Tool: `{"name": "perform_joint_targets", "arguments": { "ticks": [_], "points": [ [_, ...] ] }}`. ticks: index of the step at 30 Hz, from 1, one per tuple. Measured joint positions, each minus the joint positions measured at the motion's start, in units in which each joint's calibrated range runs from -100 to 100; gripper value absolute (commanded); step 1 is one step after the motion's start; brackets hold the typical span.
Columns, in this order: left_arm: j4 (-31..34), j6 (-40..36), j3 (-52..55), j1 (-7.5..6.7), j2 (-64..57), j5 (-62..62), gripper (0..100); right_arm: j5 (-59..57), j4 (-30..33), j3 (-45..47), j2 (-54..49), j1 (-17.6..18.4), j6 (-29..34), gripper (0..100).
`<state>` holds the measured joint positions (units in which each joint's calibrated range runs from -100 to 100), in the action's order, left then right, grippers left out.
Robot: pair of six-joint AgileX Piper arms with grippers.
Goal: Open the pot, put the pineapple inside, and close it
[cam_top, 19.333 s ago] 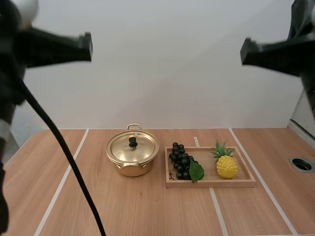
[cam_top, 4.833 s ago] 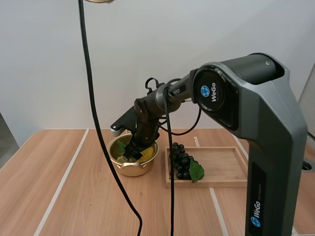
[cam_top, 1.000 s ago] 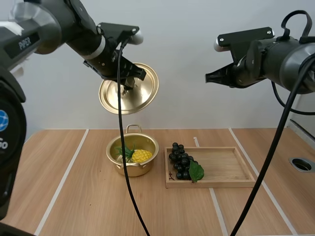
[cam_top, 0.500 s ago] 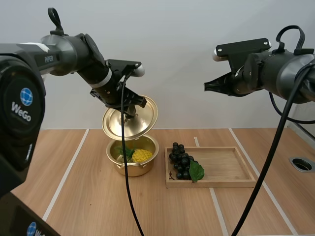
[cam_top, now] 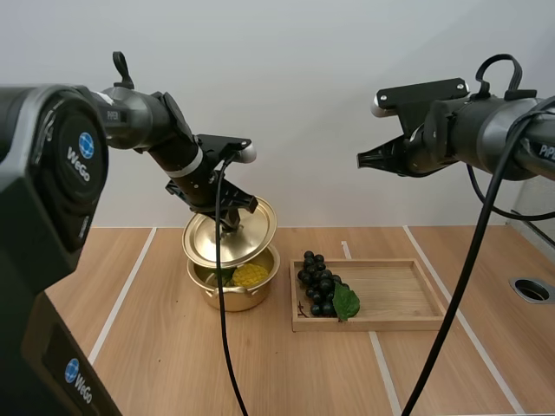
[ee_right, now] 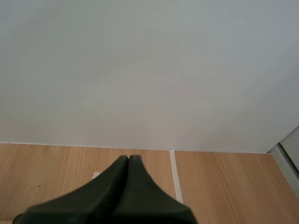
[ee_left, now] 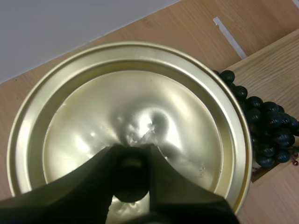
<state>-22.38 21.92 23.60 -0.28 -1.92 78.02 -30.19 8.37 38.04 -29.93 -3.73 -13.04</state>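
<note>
My left gripper (cam_top: 231, 222) (ee_left: 132, 169) is shut on the black knob of the golden lid (cam_top: 229, 233) (ee_left: 126, 126). The lid hangs tilted just above the golden pot (cam_top: 232, 284), covering most of its mouth. Under the lid's front edge the yellow pineapple (cam_top: 250, 275) lies inside the pot. My right gripper (cam_top: 362, 159) (ee_right: 129, 161) is shut on nothing, high in the air above the wooden tray (cam_top: 395, 299).
A bunch of dark grapes (cam_top: 319, 282) (ee_left: 268, 130) with a green leaf (cam_top: 346, 301) lies at the tray's left end, just right of the pot. White tape lines (cam_top: 117, 302) run across the table. A round hole (cam_top: 532, 289) sits at the far right.
My left gripper has lowered the lid from high above the pot to just over its rim. The right arm has barely shifted.
</note>
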Motion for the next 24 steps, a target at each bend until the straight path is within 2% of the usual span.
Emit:
{"name": "perform_joint_targets", "arguments": {
  "ticks": [15,17,22,24],
  "points": [
    [0.0,3.01,0.0,0.0,6.24,0.59,0,0.98,0.0,0.0,0.14,0.0,0.0,0],
    [0.0,3.15,0.0,0.0,6.35,0.59,3,1.35,0.0,0.0,0.14,0.0,0.0,0],
    [0.0,3.33,0.0,0.0,6.35,0.91,21,1.35,0.0,0.0,0.14,0.0,0.0,0],
    [0.0,3.41,0.0,0.0,6.35,1.24,24,1.35,0.0,0.0,0.14,0.0,0.0,0]
  ]
}}
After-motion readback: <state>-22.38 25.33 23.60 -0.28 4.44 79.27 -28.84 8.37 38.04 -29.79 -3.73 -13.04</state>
